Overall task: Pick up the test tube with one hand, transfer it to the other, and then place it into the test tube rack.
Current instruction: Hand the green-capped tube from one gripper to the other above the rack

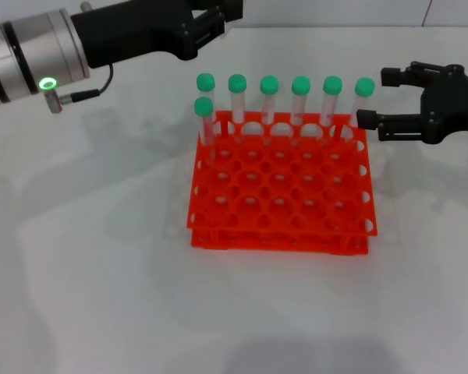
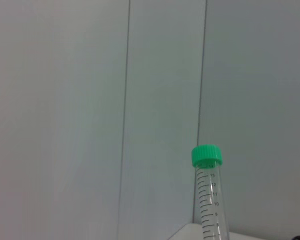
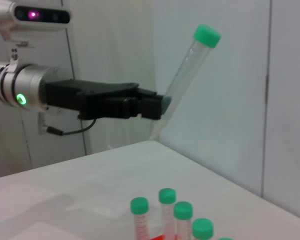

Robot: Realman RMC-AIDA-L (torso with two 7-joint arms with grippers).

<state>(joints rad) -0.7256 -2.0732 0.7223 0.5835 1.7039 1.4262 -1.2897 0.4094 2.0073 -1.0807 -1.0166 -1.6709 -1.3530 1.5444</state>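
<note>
Seven green-capped tubes [image 1: 269,97] are seen standing in the orange-red test tube rack [image 1: 281,195] at frame centre on the worktop [image 1: 93,265]. At right, the right gripper [image 1: 377,97] is held with jaws open, empty. At upper left, the test tube [image 3: 187,75] is clamped tilted in the left gripper [image 3: 160,107]; slippage at handover is judged likely.

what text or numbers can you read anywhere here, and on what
"13", "12", "11", "10", "9": graduation numbers printed down the test tube held in the left gripper, read in the left wrist view; the smallest marks are blurred.
White label on the right gripper, at the head view's right edge: too small to read.
Test tube rack: no text visible.
</note>
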